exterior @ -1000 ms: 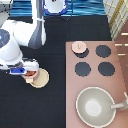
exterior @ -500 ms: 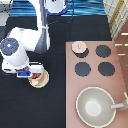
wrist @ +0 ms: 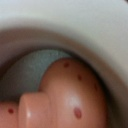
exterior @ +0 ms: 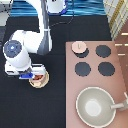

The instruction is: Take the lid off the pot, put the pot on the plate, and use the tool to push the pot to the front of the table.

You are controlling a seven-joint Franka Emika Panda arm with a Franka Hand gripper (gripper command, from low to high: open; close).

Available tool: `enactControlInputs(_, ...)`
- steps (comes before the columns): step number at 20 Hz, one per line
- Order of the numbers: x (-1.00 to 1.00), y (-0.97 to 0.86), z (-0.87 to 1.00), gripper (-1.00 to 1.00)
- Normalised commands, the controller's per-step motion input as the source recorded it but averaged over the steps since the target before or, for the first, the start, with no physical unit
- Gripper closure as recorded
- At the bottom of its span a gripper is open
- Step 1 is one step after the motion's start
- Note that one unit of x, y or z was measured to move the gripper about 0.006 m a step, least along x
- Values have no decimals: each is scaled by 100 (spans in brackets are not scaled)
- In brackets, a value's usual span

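Observation:
The gripper point(exterior: 33, 76) hangs low over the cream plate point(exterior: 44, 81) at the exterior view's left, and the hand covers most of that plate. A reddish-pink bit of the food in the pot point(exterior: 37, 78) shows under the hand, on or just above the plate. The wrist view shows the pink, red-speckled food inside the pot point(wrist: 75, 95) from very close, with a pale curved rim point(wrist: 60, 20) around it. The pale-pink lid point(exterior: 78, 47) lies off the pot on the stove's upper-left burner. The tool is out of view.
A large grey-beige sink with a tap sits at the exterior view's bottom right on the brown stove panel point(exterior: 120, 70). Three black burners point(exterior: 82, 68) lie bare. The robot's arm point(exterior: 42, 30) reaches down from the exterior view's top.
The hand has moved right and down, bringing the pot over the plate. The lid and the sink have not moved.

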Motion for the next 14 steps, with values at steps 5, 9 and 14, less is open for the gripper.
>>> enactControlInputs(5, -21, 18, 43, -100)
enactControlInputs(9, -24, -11, 77, -100)
enactControlInputs(14, -46, -63, 73, -100)
